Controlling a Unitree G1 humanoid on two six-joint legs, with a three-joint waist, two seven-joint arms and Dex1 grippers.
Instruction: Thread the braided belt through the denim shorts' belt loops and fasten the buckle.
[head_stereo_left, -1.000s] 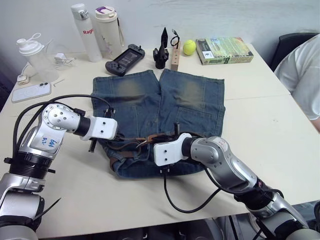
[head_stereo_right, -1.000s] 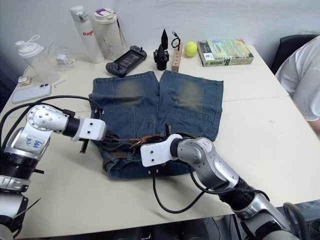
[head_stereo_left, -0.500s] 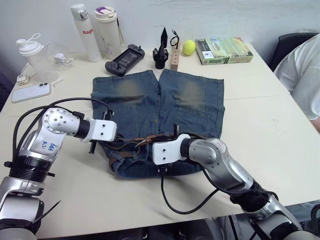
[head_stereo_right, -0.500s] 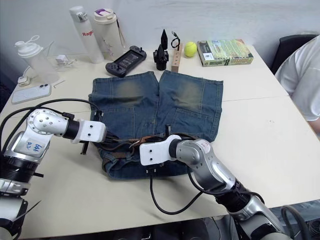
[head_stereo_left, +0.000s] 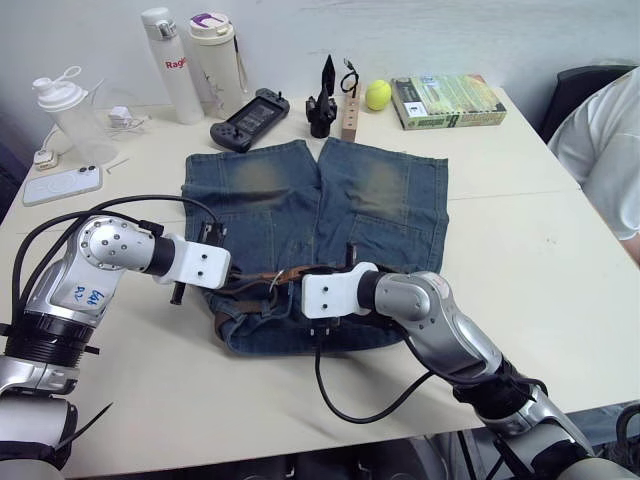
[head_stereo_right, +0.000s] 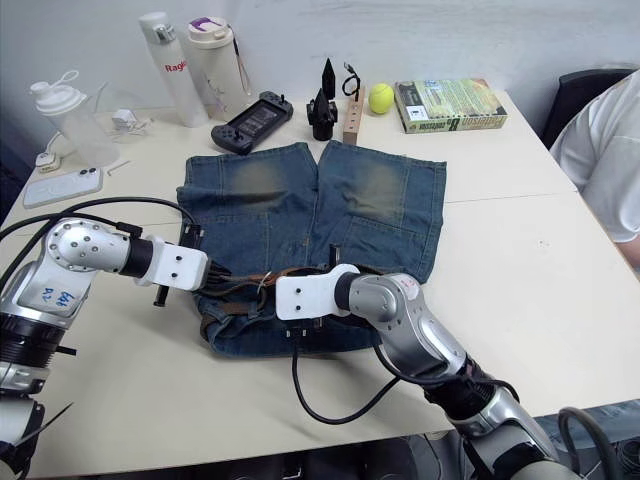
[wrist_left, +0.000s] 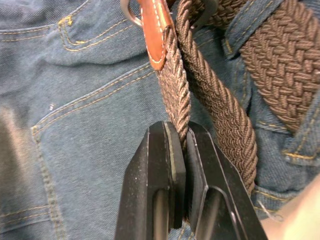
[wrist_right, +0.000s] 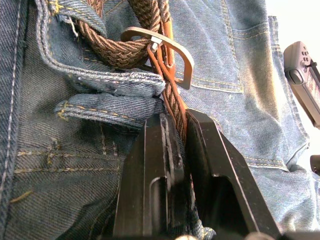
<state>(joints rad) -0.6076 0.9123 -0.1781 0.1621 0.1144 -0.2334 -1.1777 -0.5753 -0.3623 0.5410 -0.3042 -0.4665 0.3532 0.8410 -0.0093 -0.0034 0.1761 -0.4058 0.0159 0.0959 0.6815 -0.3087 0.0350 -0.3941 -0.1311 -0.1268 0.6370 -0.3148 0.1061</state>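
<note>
The denim shorts (head_stereo_left: 330, 200) lie flat mid-table, waistband nearest me. The braided belt (head_stereo_left: 250, 287) runs along that waistband, dark brown, partly under a belt loop (wrist_left: 239, 26). My left gripper (wrist_left: 181, 131) is shut on a stretch of the belt strap just below its tan leather end. My right gripper (wrist_right: 176, 120) is shut on the strap close to the metal buckle (wrist_right: 167, 47), beside a folded belt loop (wrist_right: 107, 106). In the head views, the left gripper (head_stereo_left: 215, 283) is at the waistband's left end and the right gripper near its middle.
At the table's back stand two bottles (head_stereo_left: 190, 60), a shaker (head_stereo_left: 65, 115), a phone (head_stereo_left: 62, 183), a game controller (head_stereo_left: 250, 118), a tennis ball (head_stereo_left: 378, 95) and a book (head_stereo_left: 448, 100). A person's sleeve (head_stereo_left: 605, 150) is at the right edge. A black cable (head_stereo_left: 370, 405) loops below the shorts.
My right gripper has slid a little left along the waistband with the belt. My left gripper has shifted slightly left and toward me, still holding the strap.
</note>
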